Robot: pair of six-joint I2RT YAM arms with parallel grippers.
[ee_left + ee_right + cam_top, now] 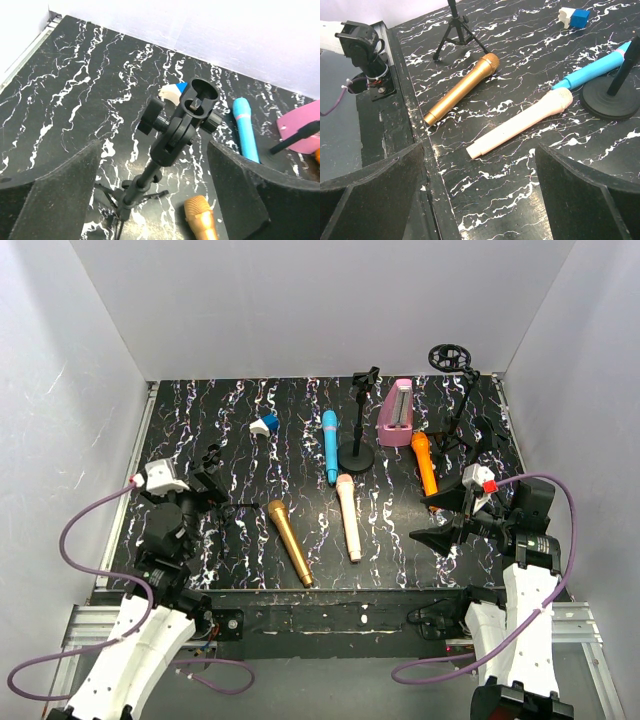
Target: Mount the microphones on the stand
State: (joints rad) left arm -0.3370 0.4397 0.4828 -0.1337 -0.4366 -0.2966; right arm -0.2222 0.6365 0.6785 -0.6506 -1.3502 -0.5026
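Four microphones lie flat on the worktop (200,410); none sits on a stand.

Top view: the tripod stand (232,512) is at the left claw (208,478). The gold microphone (289,540) lies just right of it and the pink-cream microphone (348,517) lies beyond that. The sky-blue microphone (330,445) is behind the pink-cream one and slightly to its left. The orange microphone (425,462) is well apart on the far right, near the right claw (448,522).

Left wrist view: the left claw (156,165) is spread wide and holds nothing. The tripod stand's clip (202,97) rises between its fingers (55,200) with a gap on either side, its cup empty.

Right wrist view: the right claw (480,170) gapes fully, empty, and faces the pink-cream and gold microphones. The tripod stand is behind them.

Judged step: the stand is in place and loading has not begun. The next move calls for lifting a microphone by its handle and seating it in the clip.

Hard to read: the tripod stand's top is cut off in the right wrist view. From above, its legs merge with the dark worktop.
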